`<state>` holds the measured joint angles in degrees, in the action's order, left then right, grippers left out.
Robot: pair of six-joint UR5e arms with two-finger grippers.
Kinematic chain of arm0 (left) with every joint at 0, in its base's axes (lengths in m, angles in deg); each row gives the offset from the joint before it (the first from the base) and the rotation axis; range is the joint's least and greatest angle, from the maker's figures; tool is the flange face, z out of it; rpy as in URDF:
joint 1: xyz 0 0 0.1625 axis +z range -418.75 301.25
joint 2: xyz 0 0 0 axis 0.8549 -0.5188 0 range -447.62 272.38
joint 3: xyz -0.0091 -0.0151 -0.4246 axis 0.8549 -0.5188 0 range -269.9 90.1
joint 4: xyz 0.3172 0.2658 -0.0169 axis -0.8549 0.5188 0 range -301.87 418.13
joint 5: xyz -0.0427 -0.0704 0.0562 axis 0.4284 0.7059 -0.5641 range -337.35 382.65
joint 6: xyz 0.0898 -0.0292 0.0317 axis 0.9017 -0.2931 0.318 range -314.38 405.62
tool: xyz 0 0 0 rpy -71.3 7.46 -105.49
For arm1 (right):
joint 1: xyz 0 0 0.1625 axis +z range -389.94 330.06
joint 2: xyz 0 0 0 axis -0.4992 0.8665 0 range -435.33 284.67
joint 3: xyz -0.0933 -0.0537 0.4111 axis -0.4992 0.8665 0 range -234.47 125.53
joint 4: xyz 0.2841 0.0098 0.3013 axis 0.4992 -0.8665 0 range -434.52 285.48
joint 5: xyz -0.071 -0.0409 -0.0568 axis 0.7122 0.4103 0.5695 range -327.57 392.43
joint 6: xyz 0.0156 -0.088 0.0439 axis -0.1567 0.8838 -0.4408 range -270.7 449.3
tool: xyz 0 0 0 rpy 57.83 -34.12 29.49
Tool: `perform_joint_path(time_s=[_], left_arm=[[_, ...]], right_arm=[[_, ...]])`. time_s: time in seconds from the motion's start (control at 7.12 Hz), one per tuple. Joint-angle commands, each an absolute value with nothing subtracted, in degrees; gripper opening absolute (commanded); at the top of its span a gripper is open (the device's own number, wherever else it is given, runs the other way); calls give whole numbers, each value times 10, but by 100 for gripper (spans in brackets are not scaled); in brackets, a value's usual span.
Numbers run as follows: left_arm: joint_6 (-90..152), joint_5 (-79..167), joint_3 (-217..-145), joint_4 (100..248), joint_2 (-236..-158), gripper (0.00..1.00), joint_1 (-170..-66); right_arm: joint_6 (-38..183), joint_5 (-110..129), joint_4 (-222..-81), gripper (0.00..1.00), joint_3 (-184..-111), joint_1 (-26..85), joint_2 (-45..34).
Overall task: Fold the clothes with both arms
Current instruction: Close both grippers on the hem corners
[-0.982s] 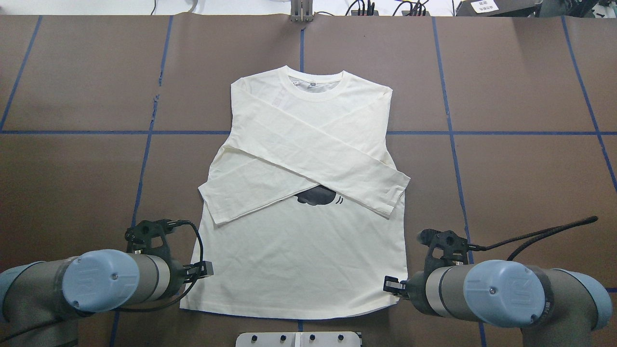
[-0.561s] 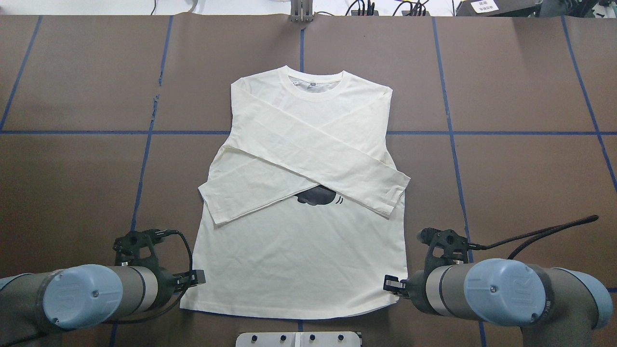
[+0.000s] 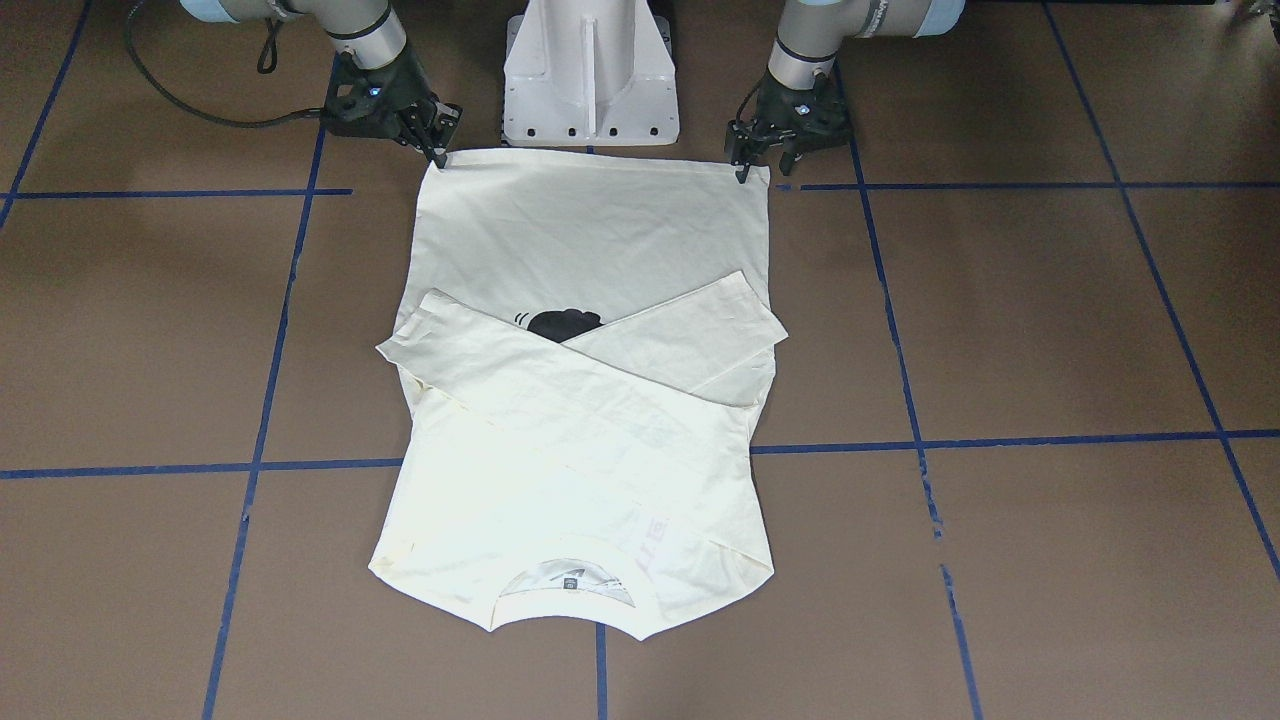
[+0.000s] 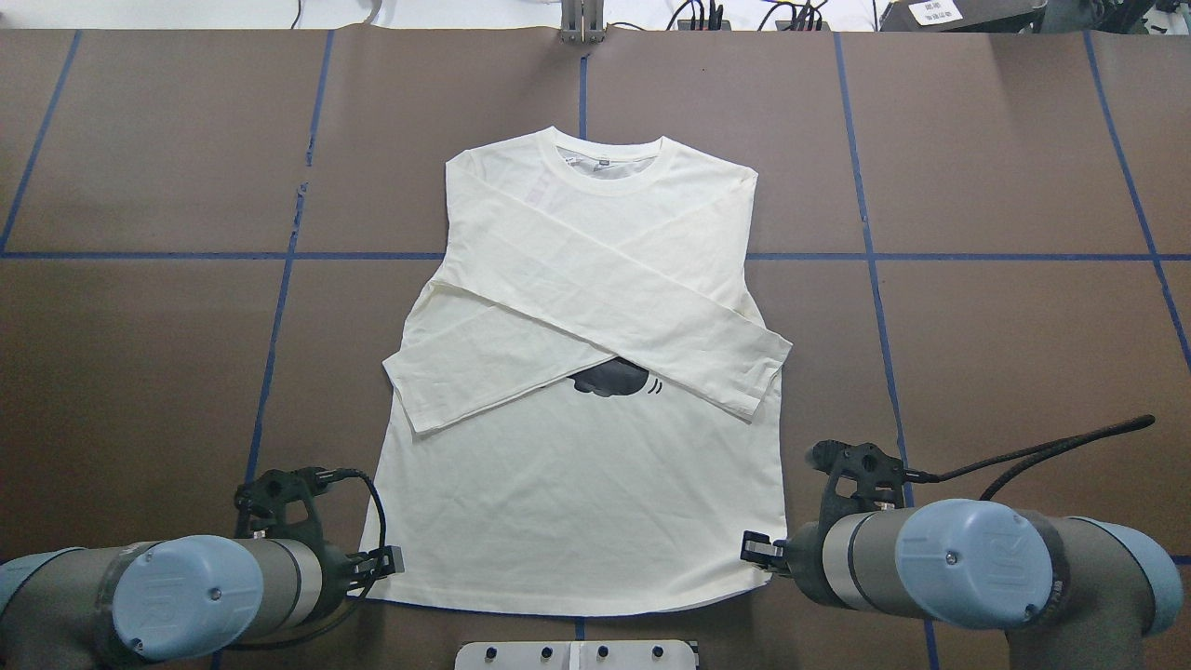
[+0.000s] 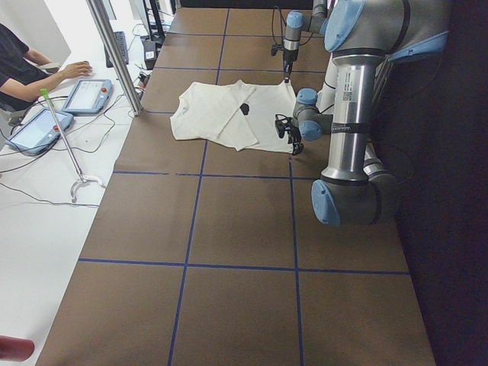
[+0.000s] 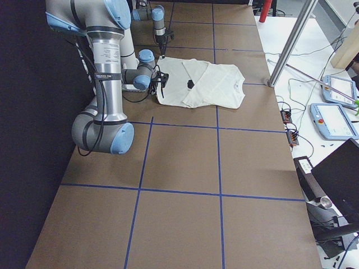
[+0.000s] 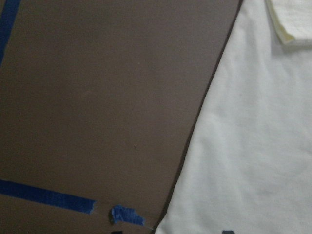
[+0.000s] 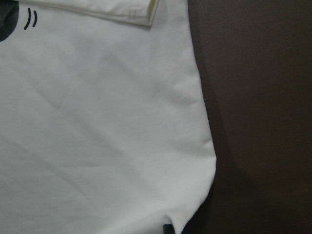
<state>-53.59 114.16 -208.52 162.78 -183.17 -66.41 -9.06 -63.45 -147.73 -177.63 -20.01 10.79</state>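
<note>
The cream long-sleeved T-shirt (image 4: 577, 493) lies flat on the brown table, collar (image 4: 609, 172) at the far side. Both sleeves are folded across the chest, leaving a sliver of the black print (image 4: 609, 379) showing. My left gripper (image 4: 391, 560) is open at the near-left hem corner. In the left wrist view the shirt's edge (image 7: 195, 146) runs down between its spread fingers. My right gripper (image 4: 752, 549) is shut on the near-right hem corner, where the cloth (image 8: 185, 214) puckers. In the front-facing view the left gripper (image 3: 762, 168) and right gripper (image 3: 438, 152) stand at the two hem corners.
The white pedestal base (image 3: 590, 80) sits just behind the hem between the arms. Blue tape lines (image 4: 279, 316) cross the brown table. In the left view a person (image 5: 23, 69) sits beyond the table's far edge by tablets (image 5: 84, 95) and a metal post (image 5: 114, 53).
My left arm has drawn back toward the robot along the shirt's left edge, down to the hem corner. The right arm and the shirt have not moved.
</note>
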Motion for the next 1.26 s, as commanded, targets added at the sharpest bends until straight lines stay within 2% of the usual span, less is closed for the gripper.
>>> perform_joint_path(time_s=[0.0,0.28,0.42,0.56,0.84,0.98,1.12], left_arm=[[-537,1142,-2080,1614,-1841,65,-663],[-537,1142,-2081,1606,-1840,58,-663],[-537,1142,-2081,1606,-1840,44,-663],[-537,1142,-2082,1606,-1840,35,-663],[-537,1143,-2085,1605,-1840,5,-663],[-537,1143,-2085,1601,-1840,0,-663],[-536,1143,-2086,1598,-1841,0,-663]], right_arm=[[-91,-635,-1477,0,-1776,-200,108],[-91,-635,-1477,0,-1776,-201,106],[-91,-635,-1477,0,-1776,-200,107],[-91,-635,-1477,0,-1776,-200,108],[-91,-635,-1477,0,-1776,-200,108],[-91,-635,-1477,0,-1776,-199,108],[-91,-635,-1477,0,-1776,-200,108]])
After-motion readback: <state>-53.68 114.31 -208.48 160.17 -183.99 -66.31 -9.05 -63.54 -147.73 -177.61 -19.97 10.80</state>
